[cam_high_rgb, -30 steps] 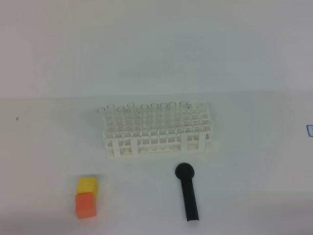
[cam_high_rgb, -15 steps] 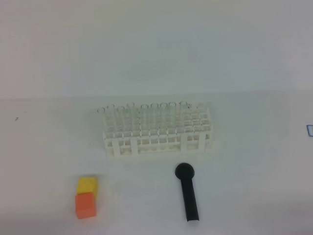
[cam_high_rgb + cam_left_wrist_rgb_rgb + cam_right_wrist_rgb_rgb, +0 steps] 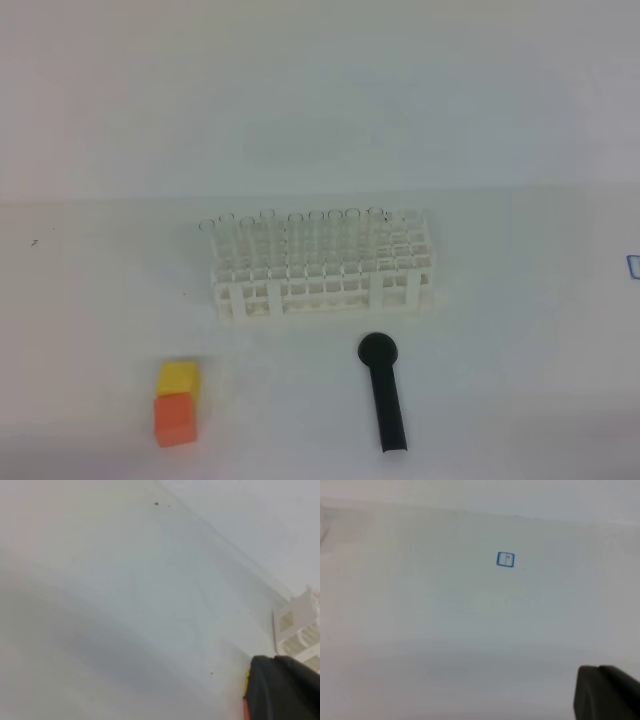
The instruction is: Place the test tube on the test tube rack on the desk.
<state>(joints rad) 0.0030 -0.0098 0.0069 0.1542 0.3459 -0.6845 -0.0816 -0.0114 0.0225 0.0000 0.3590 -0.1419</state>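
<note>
Seen from above: 1 white test tube rack [image 3: 325, 285] standing mid-desk, its long side facing the near edge. Upright in its far rows, clear test tubes [image 3: 315, 235], roughly 9 rims showing, too blurred for a firm count; only tubes in view, all in the rack. Just near of the rack's right half, 1 black round-headed tool [image 3: 385, 400] lying flat, head toward the rack, not touching it. To the near left, 1 yellow cube [image 3: 178, 377] touching 1 orange cube [image 3: 174, 419], well apart from rack and tool. At the far right edge, 1 blue square mark [image 3: 634, 265] on the pale desk [image 3: 520, 330]; its inner print unreadable. Wide bare desk left and right of the rack.

Left gripper [image 3: 282, 690]: only a dark corner in its own wrist view, near the rack's left end; jaws closed, gripping nothing seen. Right gripper [image 3: 607, 692]: likewise a dark corner, jaws closed, nothing seen in them, with the blue mark beyond.
</note>
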